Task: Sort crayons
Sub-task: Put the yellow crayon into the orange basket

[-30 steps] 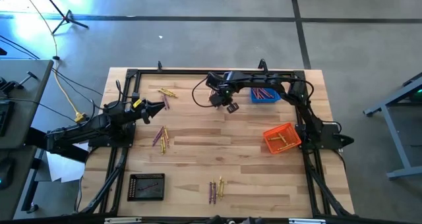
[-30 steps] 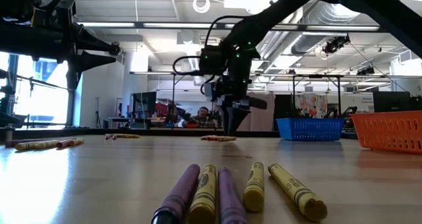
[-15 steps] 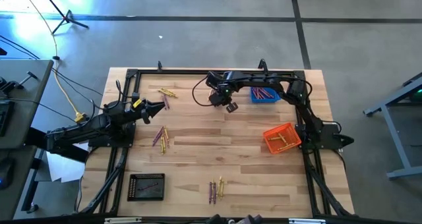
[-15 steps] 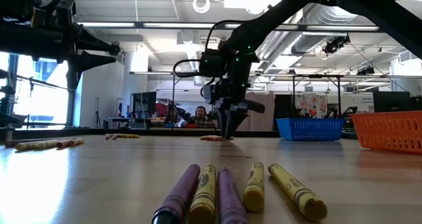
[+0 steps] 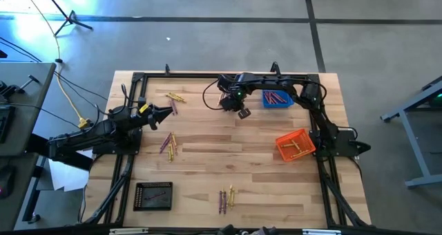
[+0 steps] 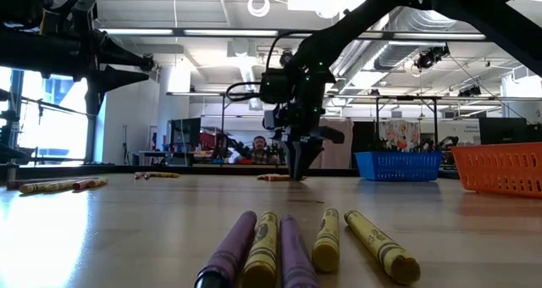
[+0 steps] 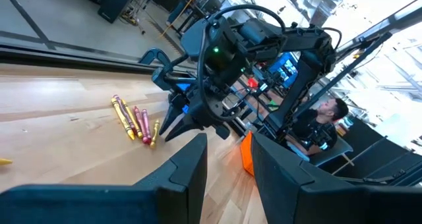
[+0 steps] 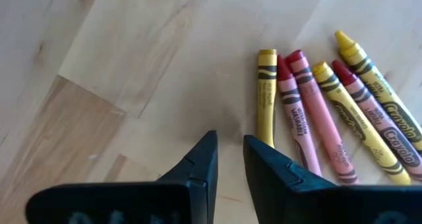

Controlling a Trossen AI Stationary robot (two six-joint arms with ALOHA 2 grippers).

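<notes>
Step in hand: approach for pick-up. The right gripper (image 8: 229, 159) hangs low over a crayon cluster (image 8: 330, 112) at the table's far side, left of the blue basket (image 5: 277, 99), jaws narrowly parted and empty. Next move: centre on one crayon and close. Crayons: yellow and red, paper-wrapped, lying fanned side by side
</notes>
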